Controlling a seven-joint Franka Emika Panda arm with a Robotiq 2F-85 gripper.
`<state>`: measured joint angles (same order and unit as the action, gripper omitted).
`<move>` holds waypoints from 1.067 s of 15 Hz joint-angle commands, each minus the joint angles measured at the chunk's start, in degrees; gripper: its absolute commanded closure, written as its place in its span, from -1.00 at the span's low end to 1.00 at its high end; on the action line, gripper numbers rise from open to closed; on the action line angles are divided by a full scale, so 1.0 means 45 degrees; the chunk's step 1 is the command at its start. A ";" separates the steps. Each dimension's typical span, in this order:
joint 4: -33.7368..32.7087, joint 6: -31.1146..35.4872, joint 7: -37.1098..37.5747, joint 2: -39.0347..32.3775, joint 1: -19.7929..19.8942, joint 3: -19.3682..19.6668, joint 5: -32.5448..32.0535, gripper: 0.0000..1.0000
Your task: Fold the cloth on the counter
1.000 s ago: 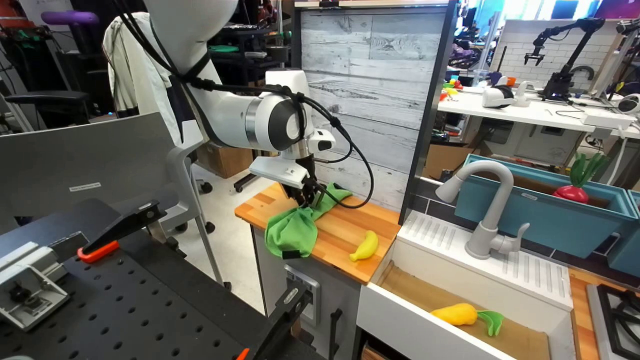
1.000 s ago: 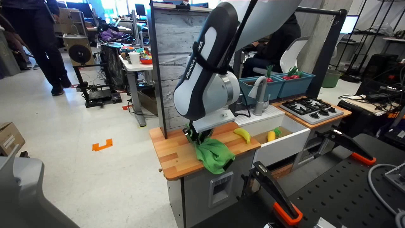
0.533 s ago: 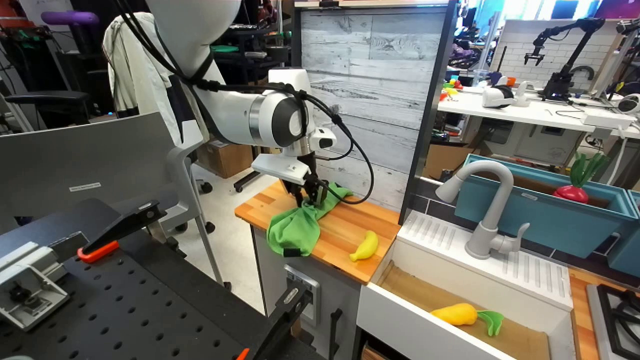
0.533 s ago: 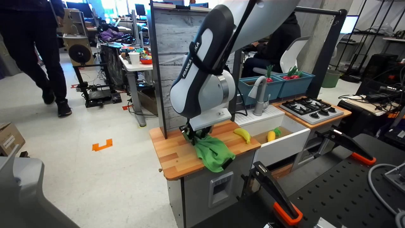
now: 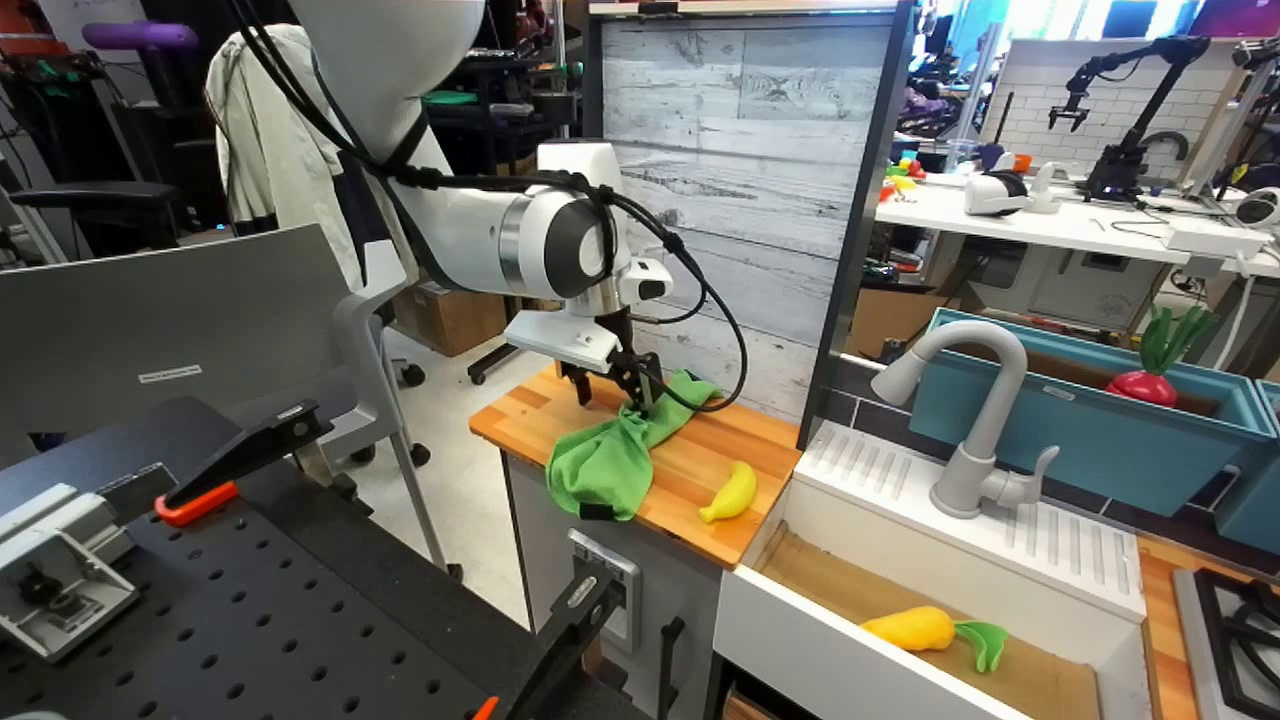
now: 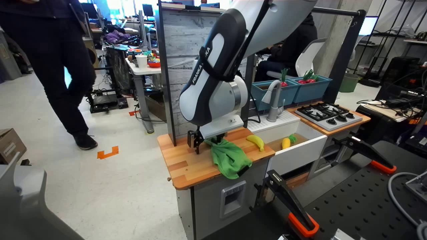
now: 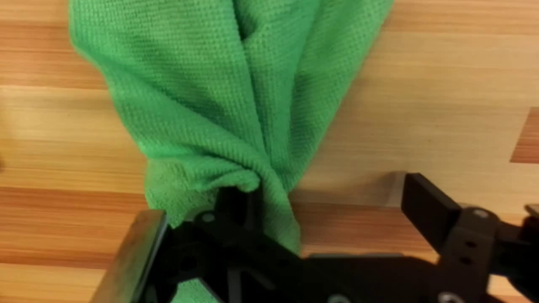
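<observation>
Gripper is held low over the counter, pointed down, its fingers spread well apart. In the wrist view the gap is taken up mostly by bare counter, with a narrow strip of green cloth along one side.

The cloth is met by one finger only, the one toward the left of the wrist view. That finger is set in where the cloth is drawn narrow; its tip is partly covered by a small curled fold, and a twisted strip is laid along its inner side. The second finger is placed over bare counter, apart from the cloth. Whether either tip is pressed on the counter cannot be made out.

The cloth is bunched lengthwise across the counter, narrowed at the gripper. Its broader end is draped over the counter's edge, where a black patch is seen in both exterior views. The opposite end is laid toward the panel.

A banana is noted on the counter, near the cloth but not touched by it. A yellow toy with green leaves is contained in the sink.
</observation>
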<state>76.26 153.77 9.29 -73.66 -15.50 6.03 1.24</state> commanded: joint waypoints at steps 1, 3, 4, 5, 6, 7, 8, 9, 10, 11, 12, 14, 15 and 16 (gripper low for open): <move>0.0041 -0.0012 0.0301 0.0082 0.0062 -0.0035 -0.0346 -1.00; 0.0382 0.0176 0.0255 0.0315 0.0101 -0.0082 -0.0322 -1.00; 0.0637 0.0315 0.0225 0.0488 0.0114 -0.0098 -0.0317 -1.00; 0.0920 0.0465 0.0185 0.0680 0.0134 -0.0122 -0.0308 -1.00; 0.1370 0.0677 -0.0030 0.0963 0.0001 0.0018 0.0004 -1.00; 0.1879 0.0987 -0.0074 0.1277 -0.0009 0.0012 0.0002 -1.00; 0.2347 0.1277 -0.0098 0.1569 -0.0033 0.0030 -0.0023 -1.00; 0.2875 0.1639 0.0058 0.1902 0.0059 -0.0074 -0.0330 -1.00; 0.3408 0.1943 0.0039 0.2249 0.0044 -0.0058 -0.0333 -1.00; 0.4021 0.2318 0.0021 0.2647 0.0027 -0.0038 -0.0330 -1.00; 0.4624 0.2596 -0.0008 0.3063 0.0016 -0.0021 -0.0324 -1.00; 0.5785 0.3247 -0.0017 0.3893 -0.0008 0.0023 -0.0285 -1.00; 0.6390 0.3624 -0.0035 0.4359 0.0026 0.0011 -0.0245 -1.00; 0.6886 0.3862 -0.0094 0.4761 0.0096 -0.0046 -0.0208 -1.00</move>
<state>97.08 166.97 9.21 -60.03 -15.40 6.04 1.24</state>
